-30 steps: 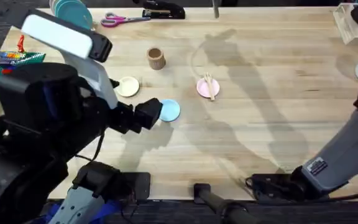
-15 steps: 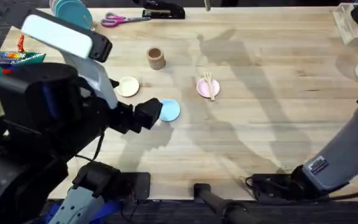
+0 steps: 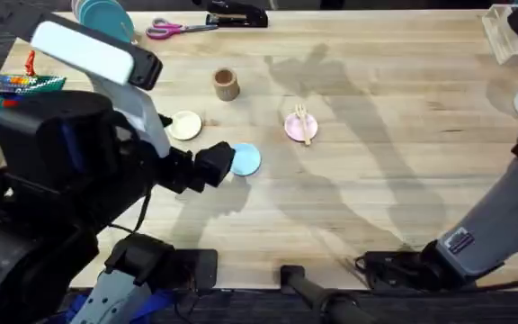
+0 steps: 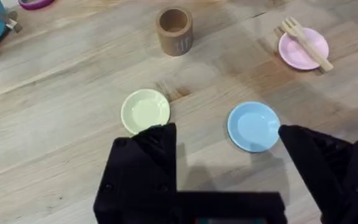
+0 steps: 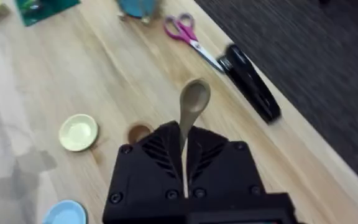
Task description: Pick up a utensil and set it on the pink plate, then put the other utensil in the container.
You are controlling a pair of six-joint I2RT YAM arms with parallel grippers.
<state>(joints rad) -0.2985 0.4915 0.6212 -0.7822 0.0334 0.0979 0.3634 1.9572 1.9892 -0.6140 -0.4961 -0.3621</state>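
Observation:
A pale wooden fork (image 3: 303, 123) lies across the pink plate (image 3: 299, 126) at mid-table, and both also show in the left wrist view as fork (image 4: 306, 42) on plate (image 4: 303, 48). The brown wooden container (image 3: 227, 85) stands upright to their left, open top showing (image 4: 174, 30). My right gripper (image 5: 183, 134) is shut on the wooden spoon (image 5: 193, 102), held high over the table with the container (image 5: 138, 132) below it. My left gripper (image 4: 225, 140) is open and holds nothing, hovering near the blue plate; from overhead it (image 3: 218, 162) is beside that plate.
A light blue plate (image 3: 244, 159) and a pale yellow plate (image 3: 185, 125) lie near the left gripper. Pink scissors (image 3: 174, 29), a black stapler (image 3: 236, 15) and teal dishes (image 3: 104, 16) line the far edge. A clear box (image 3: 515, 31) sits at the far right.
The right arm's shadow on the table has slid left toward the container. The fork, the plates and the left arm have stayed put.

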